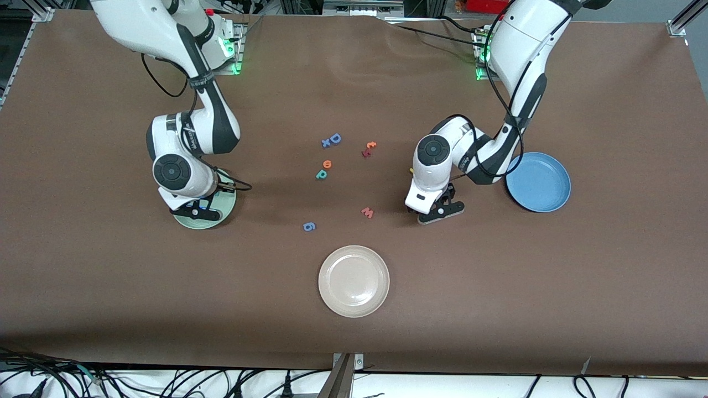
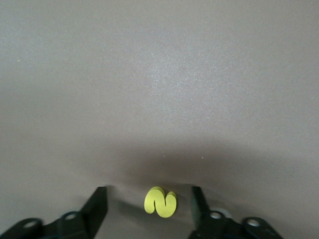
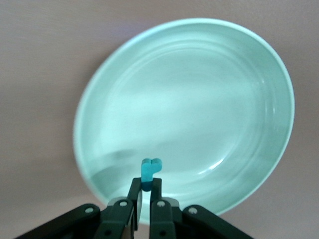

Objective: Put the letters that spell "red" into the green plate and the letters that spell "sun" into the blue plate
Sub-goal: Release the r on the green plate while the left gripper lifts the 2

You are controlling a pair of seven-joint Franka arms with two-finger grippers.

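My right gripper (image 3: 147,186) is shut on the teal "r" (image 3: 150,172) and hangs over the pale green plate (image 3: 199,99), which lies at the right arm's end of the table (image 1: 221,213). My left gripper (image 2: 148,191) is down at the table beside the blue plate (image 1: 538,181). It is open, and the yellow "s" (image 2: 160,202) lies flat between its fingers, clear of both. The orange "e" (image 1: 327,163) and the teal "d" (image 1: 321,174) lie mid-table. A speck of yellow (image 1: 411,170) peeks out by the left wrist.
A beige-white plate (image 1: 354,281) sits nearest the front camera. Loose letters lie mid-table: a blue "D" (image 1: 335,138) with a small blue "x" (image 1: 326,143), a red and orange pair (image 1: 369,148), a red "w" (image 1: 368,212) and a blue "6" or "9 (image 1: 309,226)".
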